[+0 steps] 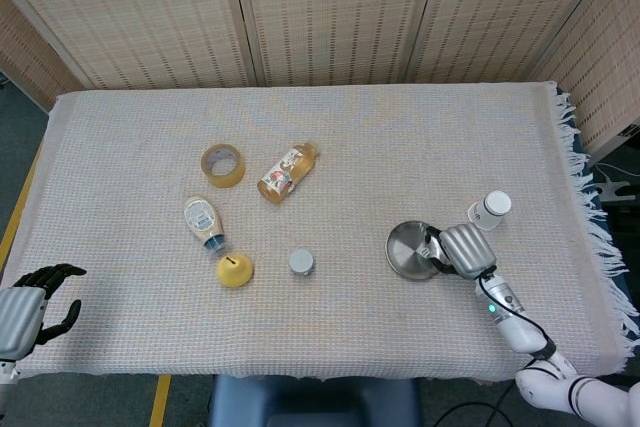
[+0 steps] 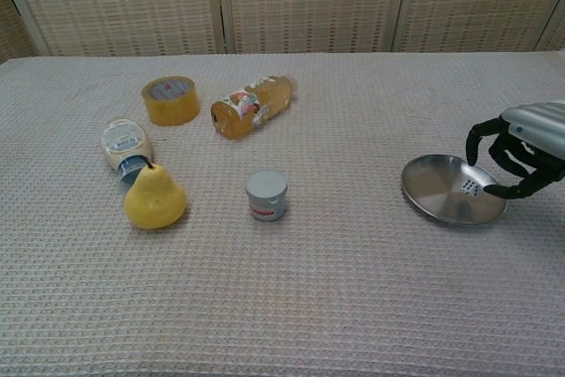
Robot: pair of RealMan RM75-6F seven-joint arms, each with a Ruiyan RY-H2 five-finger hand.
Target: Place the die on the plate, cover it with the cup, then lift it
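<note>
Steel plate (image 2: 441,203) holds the white die (image 2: 470,187) slightly right of its middle. Just beside it, the right hand (image 2: 521,158) hovers with curled, parted fingers pinching nothing. Behind it stands the cup (image 1: 489,209). Over the table's left end, the left hand (image 1: 30,302) shows fingers spread.

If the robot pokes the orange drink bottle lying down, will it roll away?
Probably a little. The bottle lies on its side and looks round, so it could roll sideways. The woven tablecloth looks rough, which would likely slow it quickly.
</note>
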